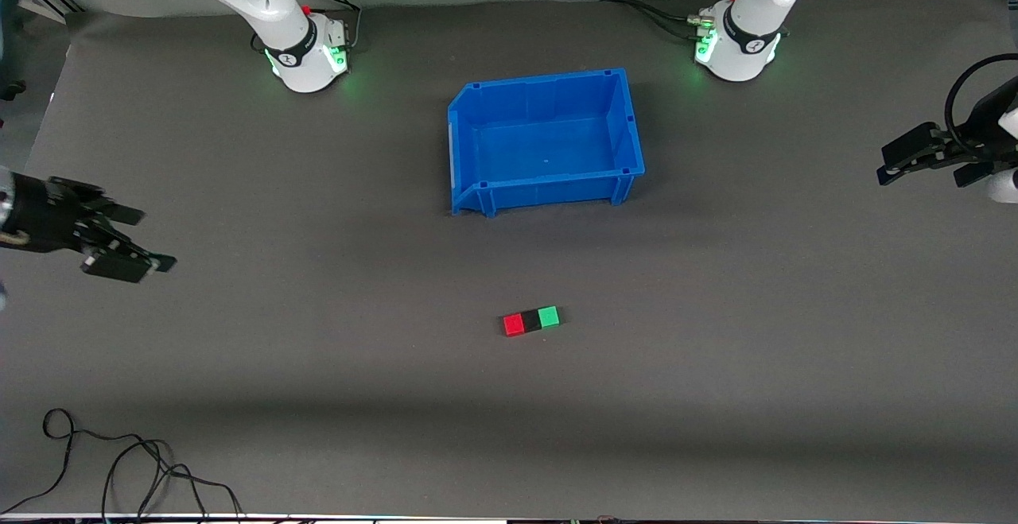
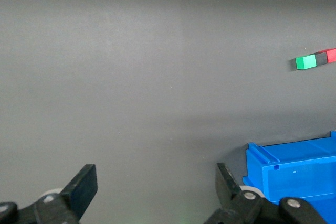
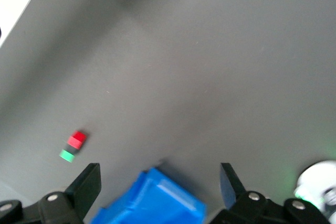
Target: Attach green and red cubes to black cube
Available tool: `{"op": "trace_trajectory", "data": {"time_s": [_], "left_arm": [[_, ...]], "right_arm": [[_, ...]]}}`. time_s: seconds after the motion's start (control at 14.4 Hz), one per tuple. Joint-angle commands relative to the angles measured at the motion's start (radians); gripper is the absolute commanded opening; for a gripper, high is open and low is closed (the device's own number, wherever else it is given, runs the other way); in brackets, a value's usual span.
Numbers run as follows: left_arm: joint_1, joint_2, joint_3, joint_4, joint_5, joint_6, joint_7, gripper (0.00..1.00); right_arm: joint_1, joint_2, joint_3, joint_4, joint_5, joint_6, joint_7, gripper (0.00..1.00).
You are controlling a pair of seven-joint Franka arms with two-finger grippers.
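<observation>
The red cube (image 1: 514,324), black cube (image 1: 530,320) and green cube (image 1: 549,316) lie touching in one row on the grey table, black in the middle, nearer the front camera than the blue bin. The left wrist view shows the green cube (image 2: 305,62), black cube (image 2: 321,59) and red cube (image 2: 331,55) far off. In the right wrist view the red cube (image 3: 77,139), black cube (image 3: 72,147) and green cube (image 3: 66,155) are small. My left gripper (image 1: 884,166) (image 2: 156,179) hangs open and empty over the left arm's end. My right gripper (image 1: 151,239) (image 3: 160,182) hangs open and empty over the right arm's end.
An empty blue bin (image 1: 549,190) (image 2: 294,171) (image 3: 152,203) stands mid-table, between the arm bases and the cubes. A loose black cable (image 1: 119,460) lies near the front edge at the right arm's end. Bare grey mat surrounds the cubes.
</observation>
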State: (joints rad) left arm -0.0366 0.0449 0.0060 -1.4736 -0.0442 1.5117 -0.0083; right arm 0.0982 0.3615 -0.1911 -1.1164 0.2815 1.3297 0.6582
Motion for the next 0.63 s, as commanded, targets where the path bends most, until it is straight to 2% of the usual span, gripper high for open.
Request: {"op": "trace_trajectory", "data": {"time_s": [0.0,0.14,0.28,0.35,0.56], "left_arm": [[0.021,-0.031,-0.014,-0.037,0.029,-0.001,0.022,1.0],[0.02,-0.03,-0.017,-0.04,0.056,-0.001,0.022,1.0],[0.018,-0.03,-0.017,-0.043,0.058,-0.007,0.022,1.0],[0.02,-0.03,-0.017,-0.044,0.06,-0.01,0.022,1.0],[0.017,-0.03,-0.017,-0.042,0.06,-0.019,0.021,1.0]], "right_arm": [[0.009,-0.059,-0.059,-0.074,-0.045,0.0,-0.278,1.0],[0.012,-0.061,-0.09,-0.077,-0.096,0.014,-0.432,1.0],[0.018,-0.062,-0.088,-0.089,-0.155,0.069,-0.515,1.0],[0.018,-0.073,-0.088,-0.114,-0.159,0.103,-0.544,1.0],[0.078,-0.168,-0.088,-0.316,-0.191,0.285,-0.546,1.0]]}}
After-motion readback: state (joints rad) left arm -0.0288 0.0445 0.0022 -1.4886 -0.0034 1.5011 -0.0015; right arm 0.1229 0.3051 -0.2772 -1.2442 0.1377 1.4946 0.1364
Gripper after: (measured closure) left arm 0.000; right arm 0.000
